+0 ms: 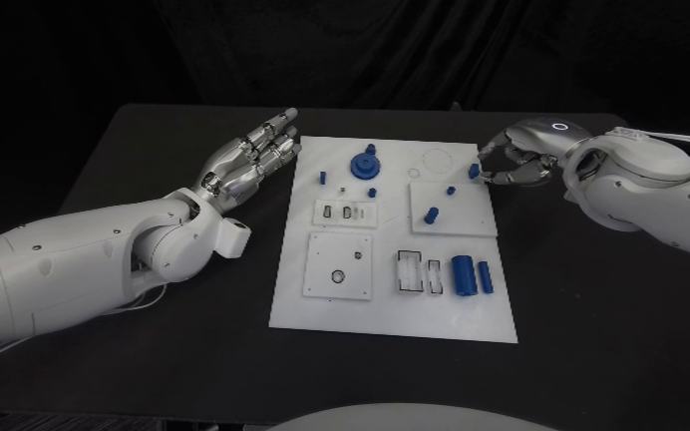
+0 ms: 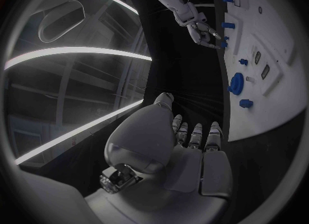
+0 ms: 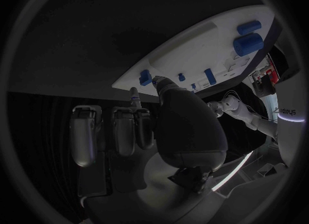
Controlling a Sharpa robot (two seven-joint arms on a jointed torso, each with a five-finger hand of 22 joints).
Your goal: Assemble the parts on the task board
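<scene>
Black table (image 1: 172, 351) under a dark backdrop carries the white board (image 1: 396, 311) at its centre.

Board contents, head view: a blue gear (image 1: 368, 165) stands near the far edge, with a small blue peg (image 1: 322, 178) beside it on the left and another small piece (image 1: 373, 193) just in front. A raised square plate (image 1: 452, 210) on the right bears two blue pegs, one tilted (image 1: 430, 215), one small (image 1: 450, 191). A slotted block (image 1: 347, 214) sits mid-board. Nearer the robot lies a square plate with a round hole (image 1: 339, 265). To its right are two rectangular recesses (image 1: 410, 272); what they hold cannot be told. Beside them lie a large blue cylinder (image 1: 463, 275) and a thinner one (image 1: 487, 277), side by side on the board.

Left hand (image 1: 253, 160): raised beside the board's left edge, fingers extended and apart, holding nothing.

Right hand (image 1: 512, 164): at the board's far right corner, fingers curled inward. A small blue part (image 1: 474, 170) sits at its fingertips on the board edge; in the right wrist view the thumb tip meets this part (image 3: 146, 78). Whether it is actually gripped cannot be told.
</scene>
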